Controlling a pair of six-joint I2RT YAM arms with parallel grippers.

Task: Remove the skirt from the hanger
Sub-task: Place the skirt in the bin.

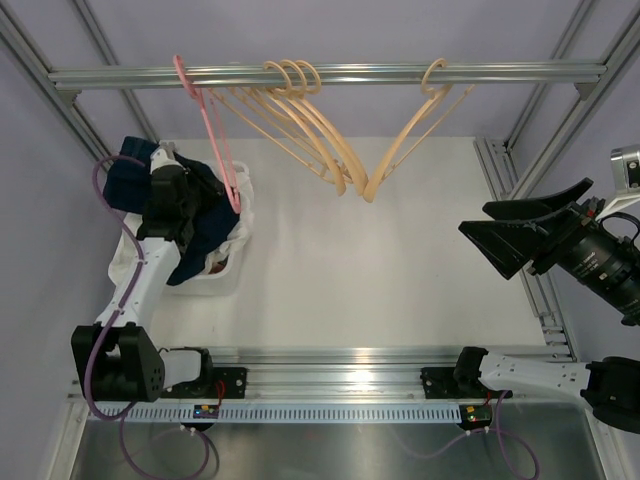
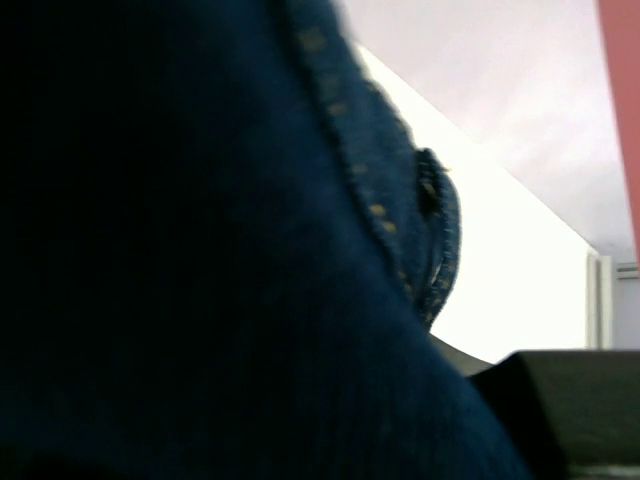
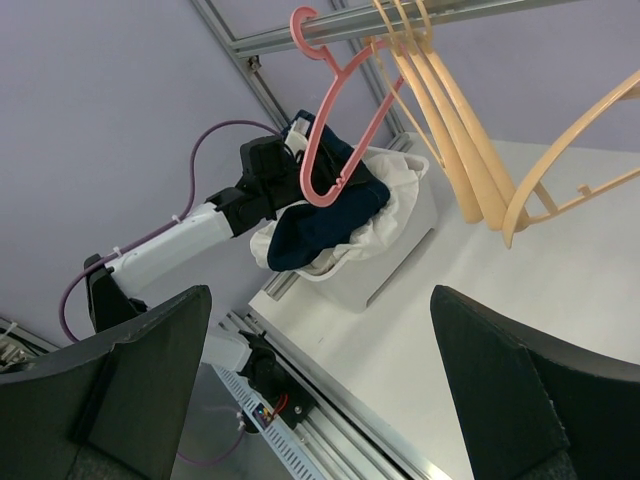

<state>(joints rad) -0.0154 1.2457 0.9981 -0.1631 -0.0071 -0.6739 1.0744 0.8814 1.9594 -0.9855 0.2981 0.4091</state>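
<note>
The dark blue denim skirt point(image 1: 205, 235) is off the pink hanger point(image 1: 222, 150) and bunched over a white basket point(image 1: 215, 285). My left gripper point(image 1: 198, 197) is buried in the cloth and shut on it. In the left wrist view the skirt point(image 2: 200, 250) fills the left and lower part of the frame and leaves one jaw showing at the lower right. A strip of the pink hanger point(image 2: 625, 100) shows at the right edge. The right wrist view shows the bare pink hanger point(image 3: 345, 110) on the rail, with the skirt point(image 3: 320, 225) draped below it. My right gripper point(image 1: 485, 245) is open and empty, raised at the far right.
Several tan hangers point(image 1: 310, 120) and one more point(image 1: 420, 130) hang from the metal rail point(image 1: 350, 73) across the back. White cloth point(image 3: 400, 200) lines the basket point(image 3: 400, 260). An aluminium rail point(image 1: 340, 380) runs along the near edge.
</note>
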